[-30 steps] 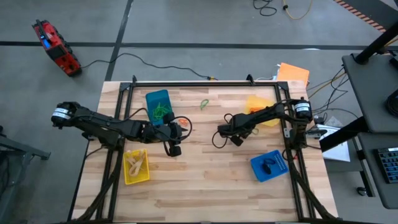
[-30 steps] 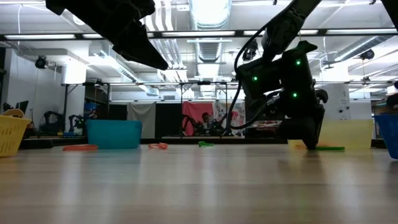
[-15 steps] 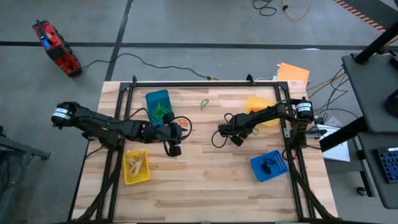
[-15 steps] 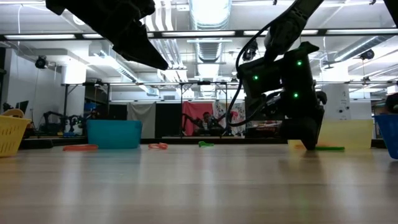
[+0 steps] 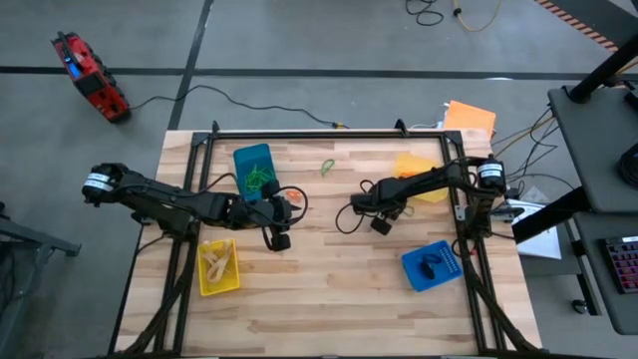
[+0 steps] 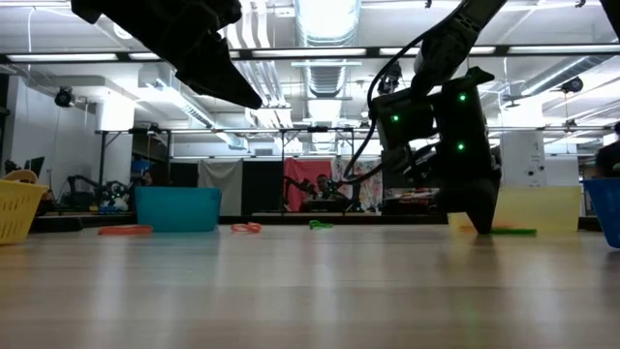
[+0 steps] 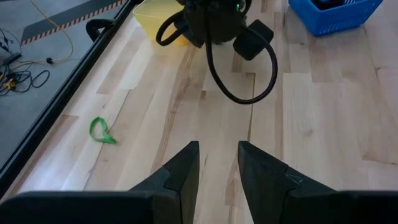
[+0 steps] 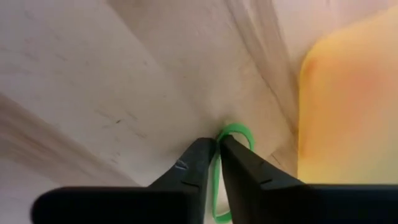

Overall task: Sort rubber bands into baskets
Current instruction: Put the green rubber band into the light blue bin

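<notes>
- The green rubber band [image 8: 227,155] runs behind the right gripper's fingers [image 8: 193,171], its lower part cut off by the edge.
- The yellow basket [image 6: 17,208] is cropped at the low view's edge.

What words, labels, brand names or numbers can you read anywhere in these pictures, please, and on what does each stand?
None can be read in any view.
The white sign-like panel in the room behind the table, low view: any print is too small to read.
The red and black device on the floor, high view: no legible marking.
The blue plastic baskets and yellow plastic baskets: no visible labels.
</notes>
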Action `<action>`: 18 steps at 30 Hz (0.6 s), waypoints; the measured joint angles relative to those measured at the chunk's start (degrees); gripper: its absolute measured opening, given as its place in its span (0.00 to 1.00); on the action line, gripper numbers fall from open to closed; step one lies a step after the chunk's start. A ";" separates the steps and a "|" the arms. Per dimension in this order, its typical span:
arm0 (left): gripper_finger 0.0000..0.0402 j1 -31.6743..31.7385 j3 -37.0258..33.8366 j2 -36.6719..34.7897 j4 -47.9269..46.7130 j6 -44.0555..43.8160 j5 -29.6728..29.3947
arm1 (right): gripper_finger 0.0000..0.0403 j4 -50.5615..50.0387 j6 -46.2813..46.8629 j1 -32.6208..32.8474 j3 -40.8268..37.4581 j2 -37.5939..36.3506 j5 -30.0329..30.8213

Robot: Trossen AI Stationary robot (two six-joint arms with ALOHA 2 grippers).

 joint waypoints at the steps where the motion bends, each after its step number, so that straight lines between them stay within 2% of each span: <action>1: 0.24 0.00 0.00 0.00 -0.02 0.00 0.00 | 0.08 0.18 -1.12 -0.10 -0.06 0.00 -0.16; 6: 0.24 0.00 0.00 0.00 -0.02 0.00 0.00 | 0.03 0.61 -7.74 -0.44 -0.02 -0.15 -2.99; 11: 0.24 0.00 0.00 0.00 -0.08 0.00 0.02 | 0.02 0.35 -8.59 0.95 1.16 -2.40 -3.80; 18: 0.24 0.00 0.00 0.02 -0.10 0.00 0.02 | 0.02 9.65 -10.51 4.20 2.28 -10.21 -8.89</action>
